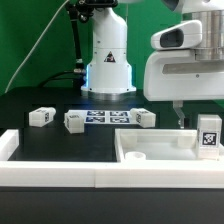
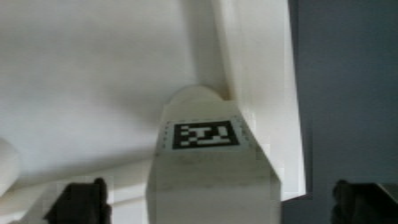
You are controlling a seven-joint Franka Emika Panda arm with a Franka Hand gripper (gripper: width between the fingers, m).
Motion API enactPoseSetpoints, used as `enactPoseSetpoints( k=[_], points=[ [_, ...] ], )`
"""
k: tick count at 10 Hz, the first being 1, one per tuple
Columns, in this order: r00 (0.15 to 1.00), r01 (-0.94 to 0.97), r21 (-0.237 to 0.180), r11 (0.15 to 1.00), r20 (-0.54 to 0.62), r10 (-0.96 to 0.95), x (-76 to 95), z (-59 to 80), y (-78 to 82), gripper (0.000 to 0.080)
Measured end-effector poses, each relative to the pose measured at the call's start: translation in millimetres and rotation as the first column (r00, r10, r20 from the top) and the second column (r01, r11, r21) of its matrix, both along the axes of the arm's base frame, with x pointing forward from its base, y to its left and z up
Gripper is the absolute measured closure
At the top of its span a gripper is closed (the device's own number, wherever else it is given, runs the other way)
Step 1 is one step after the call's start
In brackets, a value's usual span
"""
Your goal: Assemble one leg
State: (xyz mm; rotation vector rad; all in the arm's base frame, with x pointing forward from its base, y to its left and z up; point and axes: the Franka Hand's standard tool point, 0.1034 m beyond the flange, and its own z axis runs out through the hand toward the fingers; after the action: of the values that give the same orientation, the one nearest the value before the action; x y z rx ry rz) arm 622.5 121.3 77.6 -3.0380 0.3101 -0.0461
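Reading the exterior view from its left to its right, we count three loose legs on the dark worktop [image 1: 30,140]: one leg [image 1: 41,117] farthest left, a second leg [image 1: 75,121] just beside it, and a third leg [image 1: 144,118] further right. Between the second and third lies the one marker board [image 1: 108,117], flat, with its tags facing up. A fourth leg [image 1: 208,133] stands upright at the far right, over the corner of the single large white panel [image 1: 150,148], with one tag facing us. The hand [image 1: 186,112] hangs beside this leg. In the wrist view the same leg [image 2: 208,150] fills the space between two dark fingertips [image 2: 79,200], which sit spread to either side; they do not yet press on it.
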Motion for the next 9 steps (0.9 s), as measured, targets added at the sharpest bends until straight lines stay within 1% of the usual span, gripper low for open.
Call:
enactPoseSetpoints(
  k=[2, 3, 6, 7, 8, 9],
  points=[
    [1.0, 0.0, 0.0, 1.0, 0.0, 0.0, -0.1, -0.1, -0.3, 0.0499],
    [1.0, 0.002, -0.003, 1.0, -0.001, -0.002, 0.0, -0.4, -2.7, 0.0499],
    [0.999, 0.053, 0.001, 0.999, -0.005, -0.053, 0.0, -0.5, -3.4, 0.0506],
    [0.978, 0.208, 0.029, 0.978, -0.022, -0.207, 0.2, -0.3, -4.9, 0.0506],
    [0.917, 0.399, 0.047, 0.916, -0.046, -0.397, 0.2, -0.6, -6.2, 0.0506],
    [0.874, 0.485, 0.046, 0.873, -0.052, -0.483, -1.6, -1.4, -4.6, 0.0506]
  ],
)
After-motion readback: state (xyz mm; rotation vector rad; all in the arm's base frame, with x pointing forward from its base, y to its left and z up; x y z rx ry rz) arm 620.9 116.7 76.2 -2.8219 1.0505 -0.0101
